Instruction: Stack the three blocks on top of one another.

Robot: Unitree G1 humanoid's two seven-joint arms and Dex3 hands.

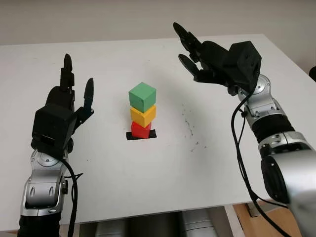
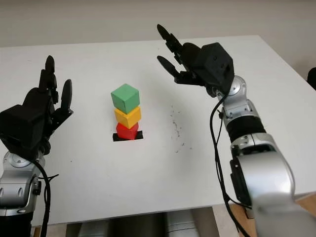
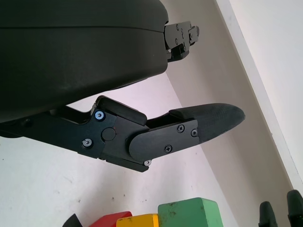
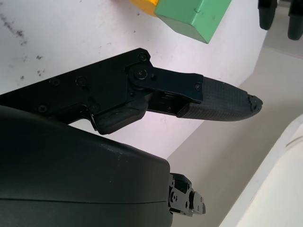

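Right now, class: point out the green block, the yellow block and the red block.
green block (image 1: 142,96), left eye view, front face.
yellow block (image 1: 143,116), left eye view, front face.
red block (image 1: 140,130), left eye view, front face.

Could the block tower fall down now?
Maybe. The green block on top is twisted and sticks out past the yellow block, and the red block at the bottom looks smallest, so a bump could tip the stack. The open right hand is up behind the tower and the open left hand is beside it; a swing from either could knock it off its black mark.
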